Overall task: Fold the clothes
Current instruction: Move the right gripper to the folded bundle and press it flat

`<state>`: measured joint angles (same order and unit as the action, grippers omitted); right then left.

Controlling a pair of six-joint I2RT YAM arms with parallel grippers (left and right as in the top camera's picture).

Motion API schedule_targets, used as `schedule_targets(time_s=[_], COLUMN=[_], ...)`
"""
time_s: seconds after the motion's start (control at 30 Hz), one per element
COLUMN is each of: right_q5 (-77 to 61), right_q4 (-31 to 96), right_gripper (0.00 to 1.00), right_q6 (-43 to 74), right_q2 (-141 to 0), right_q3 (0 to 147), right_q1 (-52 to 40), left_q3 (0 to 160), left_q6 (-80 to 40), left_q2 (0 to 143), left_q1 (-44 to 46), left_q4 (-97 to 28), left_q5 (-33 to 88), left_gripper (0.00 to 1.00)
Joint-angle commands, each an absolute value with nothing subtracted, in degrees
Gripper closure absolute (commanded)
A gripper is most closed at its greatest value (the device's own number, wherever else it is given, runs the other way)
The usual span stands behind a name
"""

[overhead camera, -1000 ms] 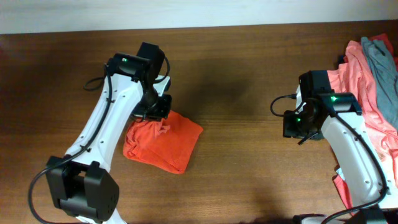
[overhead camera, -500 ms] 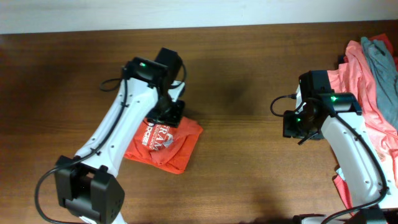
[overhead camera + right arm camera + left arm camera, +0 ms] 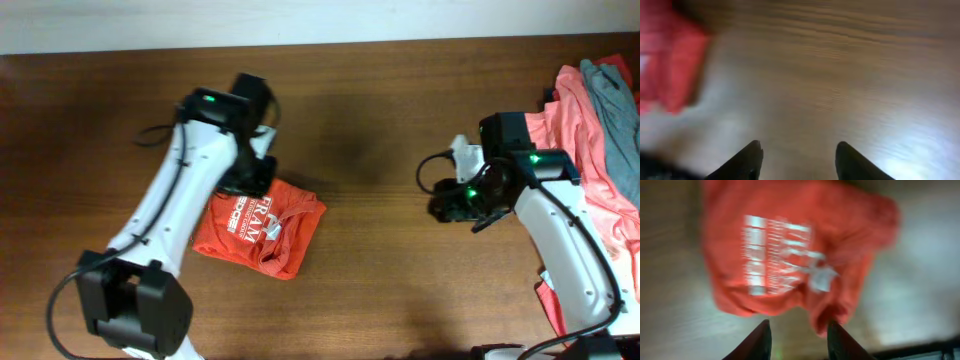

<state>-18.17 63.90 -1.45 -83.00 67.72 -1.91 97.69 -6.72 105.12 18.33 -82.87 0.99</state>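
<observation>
The orange-red T-shirt (image 3: 261, 226) lies folded in a rough square on the table, its white "FRAM" print facing up. It fills the left wrist view (image 3: 790, 255), blurred. My left gripper (image 3: 799, 330) is open and empty just beyond the shirt's far edge, hidden under the wrist in the overhead view. My right gripper (image 3: 799, 152) is open and empty over bare wood, and the overhead view shows it (image 3: 446, 205) right of centre. The orange shirt shows as a red blur at the left of the right wrist view (image 3: 667, 60).
A pile of salmon-pink shirts (image 3: 585, 120) with a grey garment (image 3: 615, 95) on top lies at the right edge of the table, behind the right arm. The wooden table (image 3: 380, 120) runs between the two arms.
The left gripper let go of the shirt, which now lies print up, and drew back towards the far left. The right gripper has swung left, away from the pile.
</observation>
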Motion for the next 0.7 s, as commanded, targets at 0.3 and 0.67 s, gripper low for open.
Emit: schedule_targets(time_s=[0.3, 0.67], right_q5=[-29.93, -31.05], right_q4=[52.12, 37.52], right_gripper=[0.4, 0.38], right_q6=[6.57, 16.64], right_q2=[-90.7, -102.13], right_q3=[68.47, 68.47], right_q1=[-29.12, -43.48], left_q3=[88.86, 77.62], left_q6=[-6.83, -4.73], left_q2=[105.43, 105.45], left_q1=[1.61, -0.49], left_q4=[-71.48, -62.87], left_q5=[-3.2, 1.87], left_gripper=[0.6, 0.61])
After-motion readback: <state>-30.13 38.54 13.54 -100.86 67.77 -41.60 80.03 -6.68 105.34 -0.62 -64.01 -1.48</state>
